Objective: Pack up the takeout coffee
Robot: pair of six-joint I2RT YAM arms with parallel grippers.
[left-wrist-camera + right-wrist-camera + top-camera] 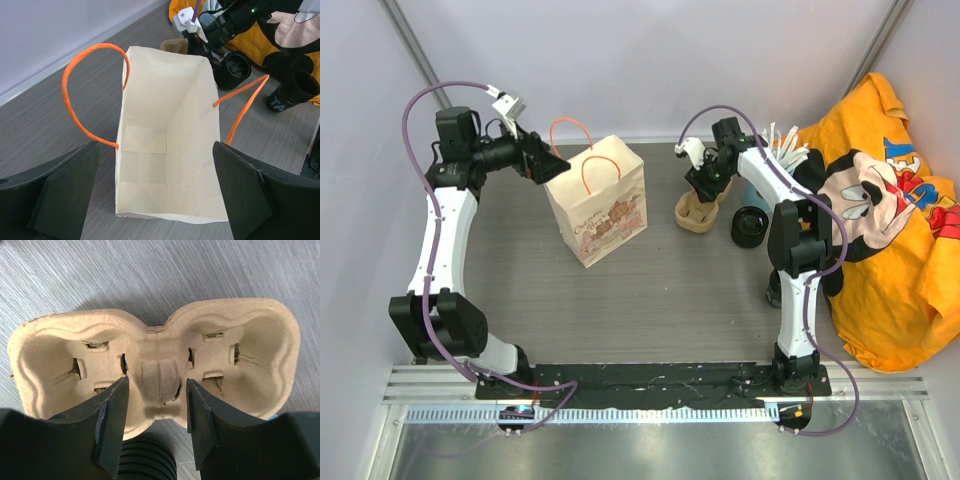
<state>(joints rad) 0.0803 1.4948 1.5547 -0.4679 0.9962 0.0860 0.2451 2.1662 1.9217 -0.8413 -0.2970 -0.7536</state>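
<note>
From above, the left gripper (542, 160) hangs with its fingers spread wide at the mouth of the tan paper bag with orange handles (595, 205), which stands upright on the grey worktop (650, 300). The right gripper (705, 188) sits low over the brown moulded-pulp two-well carrier (695, 215). The small round black cup (750, 225) stands just right of that gripper, outside the carrier and beside an orange cartoon-print shirt (890, 250).

The left wrist view shows the left gripper (155, 190) apart on either side of the bag's (170, 150) open top, holding nothing. The cup (235, 70) lies beyond the bag.

The right wrist view shows the right gripper (156, 405) apart, straddling the carrier's (155, 340) central ridge with a gap on each side. The ribbed cup (147, 462) shows just behind the fingers.
</note>
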